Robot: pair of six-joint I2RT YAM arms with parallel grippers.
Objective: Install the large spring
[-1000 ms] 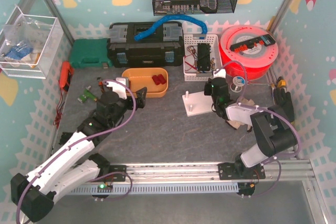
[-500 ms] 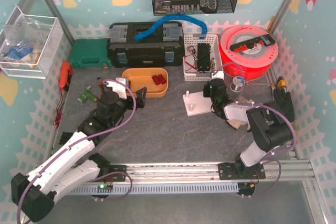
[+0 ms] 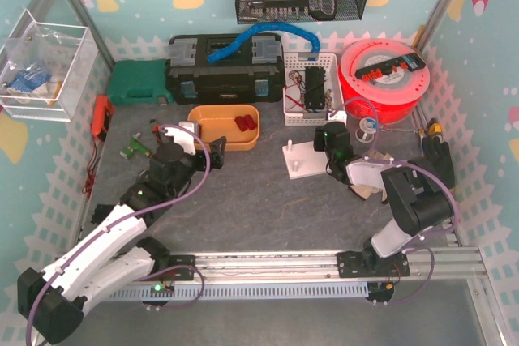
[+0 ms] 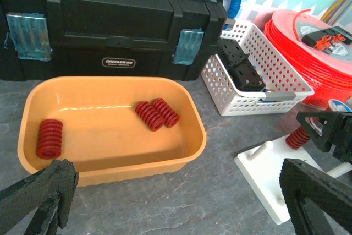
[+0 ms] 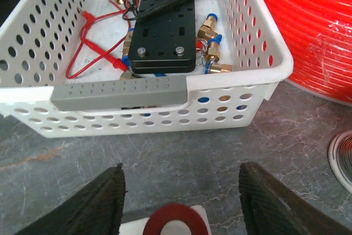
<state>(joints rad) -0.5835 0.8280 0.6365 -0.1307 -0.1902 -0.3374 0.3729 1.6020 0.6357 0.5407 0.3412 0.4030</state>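
Surrounding grey table (image 3: pixel 259 208): teal mushroom-print walls (image 3: pixel 154 18).

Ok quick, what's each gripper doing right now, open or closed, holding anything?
Left gripper: open, empty.
Right gripper: open, fingers either side of a red spring, not touching it.

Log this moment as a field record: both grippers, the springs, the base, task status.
left gripper: open, empty, facing the orange tray
right gripper: open, fingers either side of the standing spring, apart from it
tray springs: three, lying down; one at the left end, two side by side toward the right end
standing spring: upright on the white base
bare peg: at least one free on the base
status: spring looks seated; whether it is the large one cannot be told
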